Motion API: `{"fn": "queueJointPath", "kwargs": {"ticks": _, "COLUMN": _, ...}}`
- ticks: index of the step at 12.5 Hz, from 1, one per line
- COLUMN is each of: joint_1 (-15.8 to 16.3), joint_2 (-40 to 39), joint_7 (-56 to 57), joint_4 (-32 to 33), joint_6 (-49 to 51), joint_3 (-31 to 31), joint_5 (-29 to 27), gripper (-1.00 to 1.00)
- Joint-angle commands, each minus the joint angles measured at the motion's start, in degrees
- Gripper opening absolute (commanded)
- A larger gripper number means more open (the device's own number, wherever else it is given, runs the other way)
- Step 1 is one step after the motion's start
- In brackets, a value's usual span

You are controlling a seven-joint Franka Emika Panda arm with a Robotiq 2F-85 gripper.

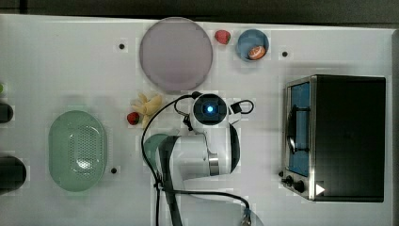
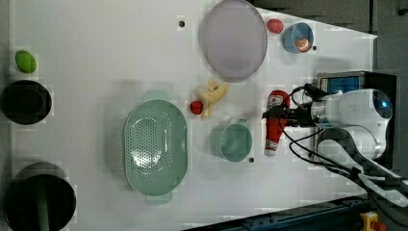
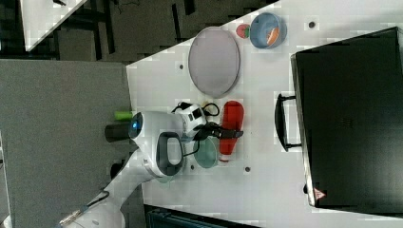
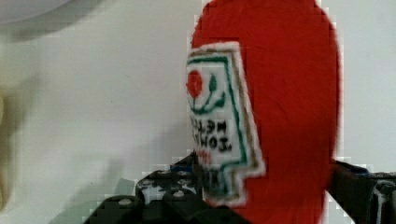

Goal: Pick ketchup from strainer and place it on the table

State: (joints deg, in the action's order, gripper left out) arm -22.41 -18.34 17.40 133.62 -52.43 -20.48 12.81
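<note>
The ketchup [image 2: 275, 125] is a red bottle with a white label. It is held above the white table [image 2: 96, 48], to the right of a green cup in the left view, well away from the strainer [image 2: 155, 144]. My gripper [image 2: 281, 115] reaches over the bottle's middle, one finger on each side. In the wrist view the ketchup [image 4: 289, 116] sits between the black fingers [image 4: 364, 186], and my gripper [image 4: 271, 191] holds it. The right view shows the ketchup [image 3: 231, 126] under my gripper [image 3: 228, 133]. The pale green strainer [image 1: 77, 141] is empty.
A green cup [image 2: 235, 142] stands close beside the ketchup. A yellow toy [image 1: 148, 104] and a small red fruit [image 1: 133, 118] lie nearby. A lilac plate [image 1: 175, 53] and a blue bowl [image 1: 252, 44] sit at the back. A black oven [image 1: 339, 136] stands at the top view's right.
</note>
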Motion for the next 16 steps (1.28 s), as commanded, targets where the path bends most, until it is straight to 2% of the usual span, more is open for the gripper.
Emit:
{"fn": "queueJointPath", "kwargs": {"ticks": 1, "joint_1": -0.80, "joint_2": 1.10, "joint_7": 2.17, "joint_4": -0.59, "joint_6": -2.27, "joint_3": 0.11, "joint_5": -0.10, "gripper": 1.00}}
{"fn": "queueJointPath", "kwargs": {"ticks": 5, "joint_1": -0.70, "joint_2": 6.62, "joint_7": 0.74, "joint_4": -4.81, "joint_6": 1.04, "joint_3": -0.20, "joint_5": -0.49, "gripper": 1.00}}
{"fn": "queueJointPath", "kwargs": {"ticks": 8, "joint_1": -0.63, "joint_2": 10.99, "joint_7": -3.55, "joint_4": -10.96, "joint_6": 9.96, "joint_3": -0.42, "joint_5": -6.05, "gripper": 1.00}}
{"fn": "queueJointPath", "kwargs": {"ticks": 11, "joint_1": -0.65, "joint_2": 13.86, "joint_7": -5.53, "joint_4": -20.16, "joint_6": 21.98, "joint_3": -0.66, "joint_5": -13.59, "gripper": 1.00}}
{"fn": "queueJointPath", "kwargs": {"ticks": 14, "joint_1": -0.51, "joint_2": 14.47, "joint_7": -11.09, "joint_4": -31.18, "joint_6": 34.49, "joint_3": -0.93, "joint_5": -13.46, "gripper": 1.00}}
{"fn": "queueJointPath", "kwargs": {"ticks": 16, "joint_1": -0.45, "joint_2": 14.48, "joint_7": -11.51, "joint_4": -36.35, "joint_6": 38.89, "joint_3": -0.82, "joint_5": -13.43, "gripper": 1.00}}
